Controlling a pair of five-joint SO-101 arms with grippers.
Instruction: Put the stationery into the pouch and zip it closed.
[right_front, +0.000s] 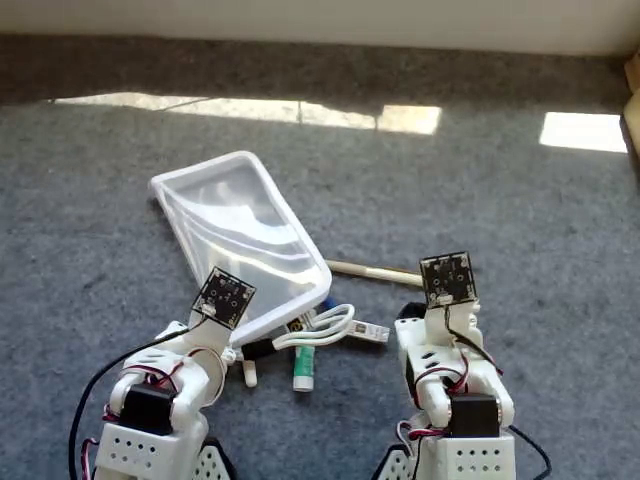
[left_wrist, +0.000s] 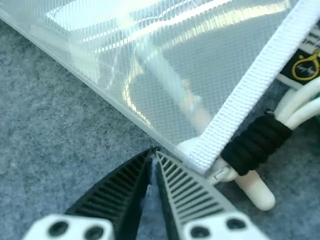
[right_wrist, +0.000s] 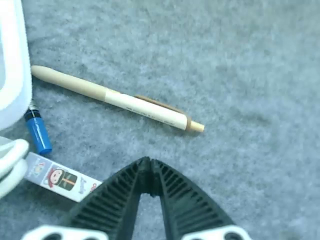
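Clear mesh zip pouch (right_front: 240, 235) on grey carpet (right_front: 500, 200); beige pen (right_front: 372, 270) at its 3 o'clock. Left pincer (left_wrist: 154, 152) closed beside pouch corner; right pincer (right_wrist: 149, 165) closed, empty.

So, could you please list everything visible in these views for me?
pouch: one, clear with white edging, on carpet before the left arm
pen: one, beige, right of the pouch
blue stick: one, blue, at pouch's edge
cable: one, white, coiled at the pouch's near corner
labelled stick: one, white, beside the cable
tube: one, white and green, nearer than the cable
carpet: one, grey, underneath
left gripper: one, black and grey, shut by the pouch's corner
right gripper: one, black, shut near the pen
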